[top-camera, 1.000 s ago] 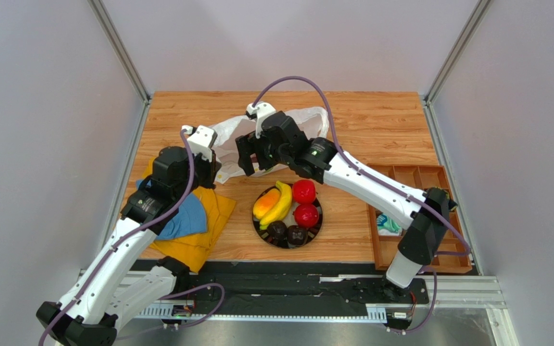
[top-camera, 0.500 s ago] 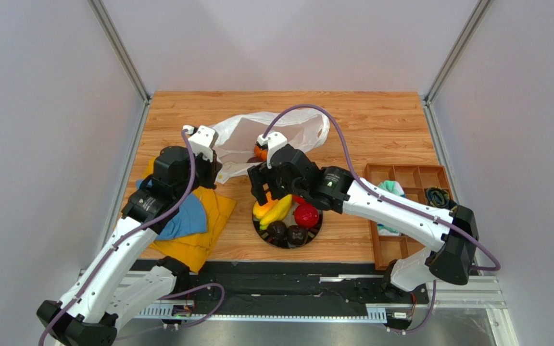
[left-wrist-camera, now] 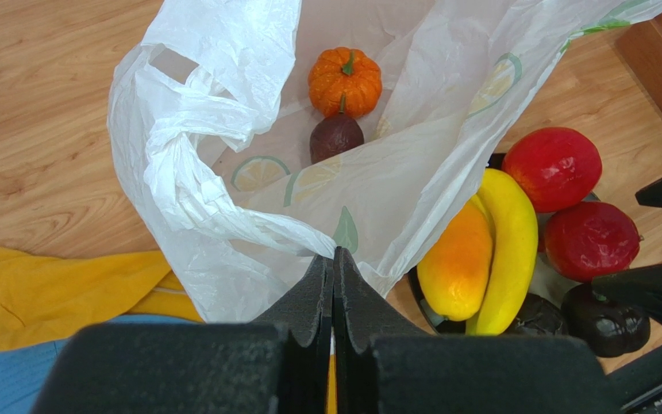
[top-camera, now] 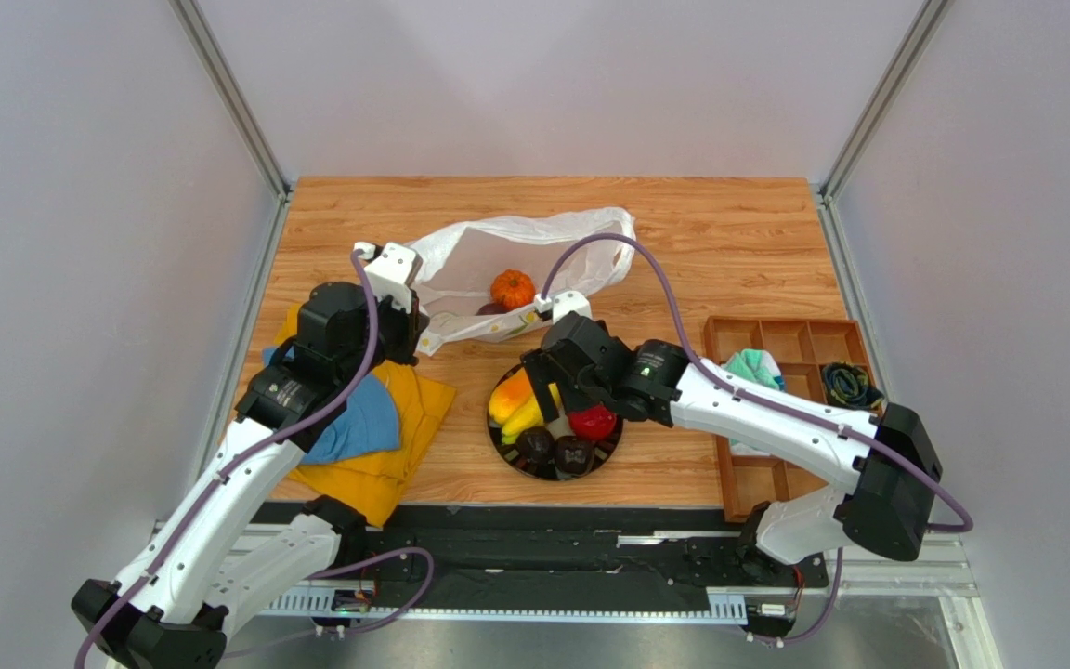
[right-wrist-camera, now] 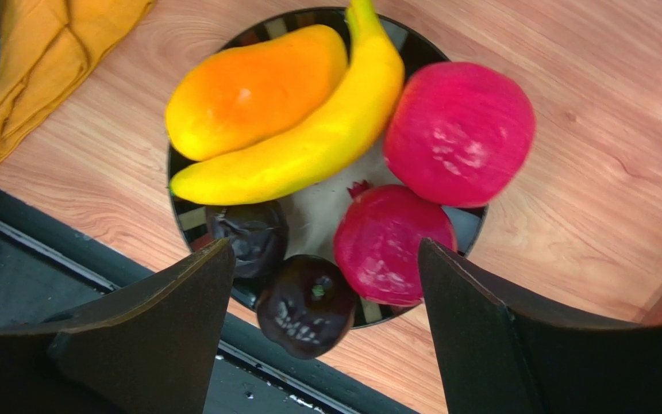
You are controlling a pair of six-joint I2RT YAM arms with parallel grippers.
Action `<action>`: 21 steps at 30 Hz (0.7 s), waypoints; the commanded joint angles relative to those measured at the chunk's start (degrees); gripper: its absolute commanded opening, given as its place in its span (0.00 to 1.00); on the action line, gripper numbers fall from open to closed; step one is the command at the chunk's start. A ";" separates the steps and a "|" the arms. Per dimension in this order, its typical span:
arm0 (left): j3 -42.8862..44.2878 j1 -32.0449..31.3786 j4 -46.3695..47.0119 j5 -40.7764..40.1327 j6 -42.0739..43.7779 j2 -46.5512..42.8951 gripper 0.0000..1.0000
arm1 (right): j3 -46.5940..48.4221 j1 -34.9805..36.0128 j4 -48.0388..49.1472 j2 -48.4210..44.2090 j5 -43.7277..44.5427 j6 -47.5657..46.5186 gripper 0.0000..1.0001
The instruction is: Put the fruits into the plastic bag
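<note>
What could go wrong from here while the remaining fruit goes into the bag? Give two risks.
The fruits sit packed on the plate; the open right pincer, closing on one, could knock neighbours off.
The left pincer pinches only an edge of the plastic bag; if it slips, the mouth may collapse over the orange fruit inside.

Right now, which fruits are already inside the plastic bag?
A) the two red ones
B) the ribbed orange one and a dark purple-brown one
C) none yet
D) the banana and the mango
B: the left wrist view shows the ribbed orange fruit and a dark purple-brown fruit lying inside the plastic bag; the banana, mango and red fruits sit on the black plate.
</note>
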 commanded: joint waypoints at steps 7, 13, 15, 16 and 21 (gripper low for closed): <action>2.82 -0.11 0.81 0.45 -0.46 -0.37 0.00 | -7.73 -6.22 0.31 -5.23 -2.80 6.09 0.85; 2.73 -0.11 0.81 0.80 -0.54 -0.37 0.00 | -12.66 -8.77 4.17 -8.04 -7.36 9.07 0.89; 2.82 -0.11 0.81 0.98 -0.63 -0.28 0.00 | -14.50 -9.12 6.28 -8.30 -8.68 10.21 0.90; 2.82 -0.11 0.72 0.98 -0.63 -0.28 0.00 | -14.86 -9.47 6.72 -8.39 -8.95 10.66 0.90; 2.82 -0.11 0.81 0.89 -0.54 -0.37 0.00 | -16.44 -10.53 8.39 -7.08 -9.92 11.01 0.91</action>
